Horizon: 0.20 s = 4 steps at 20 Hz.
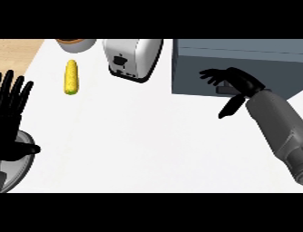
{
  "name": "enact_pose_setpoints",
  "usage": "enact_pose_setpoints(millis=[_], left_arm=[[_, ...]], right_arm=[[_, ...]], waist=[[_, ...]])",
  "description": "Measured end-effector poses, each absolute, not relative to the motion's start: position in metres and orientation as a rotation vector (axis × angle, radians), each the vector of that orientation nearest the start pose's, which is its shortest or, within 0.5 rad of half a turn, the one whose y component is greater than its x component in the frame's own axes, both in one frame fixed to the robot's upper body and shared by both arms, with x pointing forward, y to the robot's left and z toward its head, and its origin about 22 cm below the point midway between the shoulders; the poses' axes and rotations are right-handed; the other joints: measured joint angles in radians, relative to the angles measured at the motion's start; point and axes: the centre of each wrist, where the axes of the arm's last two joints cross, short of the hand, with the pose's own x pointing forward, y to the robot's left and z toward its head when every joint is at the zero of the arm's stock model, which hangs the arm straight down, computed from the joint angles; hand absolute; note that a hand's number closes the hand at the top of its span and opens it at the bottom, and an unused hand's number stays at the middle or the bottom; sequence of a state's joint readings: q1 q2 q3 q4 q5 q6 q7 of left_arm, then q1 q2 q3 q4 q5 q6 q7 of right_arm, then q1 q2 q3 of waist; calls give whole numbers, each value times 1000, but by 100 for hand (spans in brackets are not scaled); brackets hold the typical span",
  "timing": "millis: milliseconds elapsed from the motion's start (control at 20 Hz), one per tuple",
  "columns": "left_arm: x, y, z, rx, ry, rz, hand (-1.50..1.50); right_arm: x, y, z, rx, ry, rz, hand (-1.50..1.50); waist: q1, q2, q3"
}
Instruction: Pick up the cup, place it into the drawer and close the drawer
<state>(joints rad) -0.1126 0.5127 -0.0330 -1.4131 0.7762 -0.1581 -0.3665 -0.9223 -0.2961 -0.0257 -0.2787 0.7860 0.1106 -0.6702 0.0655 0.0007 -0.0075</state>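
1. No cup can be seen, so its place and long axis cannot be told.
2. The drawer unit (248, 68), a grey box at the counter's far right, shows its closed front face; what it holds is hidden.
3. The right hand (238, 84) is at that front face, fingers spread and relaxed, holding nothing.
4. The left hand (3, 113) rests open at the left edge, fingers up, above a grey round plate (17, 170).
5. A corn cob (71, 77) lies with its long axis running away from the robot, just left of the toaster (133, 59).
6. A brown-rimmed bowl (74, 44) is cut off at the far edge.
7. The white counter (147, 136) is bare across its middle and near side.
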Motion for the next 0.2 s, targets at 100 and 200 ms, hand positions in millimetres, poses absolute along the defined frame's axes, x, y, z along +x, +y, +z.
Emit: enact_pose_setpoints(millis=[100, 200], left_arm=[[269, 341, 38, -325, -1894, 153, -150], [269, 338, 38, -326, -1894, 145, -150]], right_arm=[[422, -268, 19, -241, -1554, 1250, -150], [422, -270, 19, -229, -1551, 1249, -150]], waist=[[6, 0, -2], [9, -2, -2]])
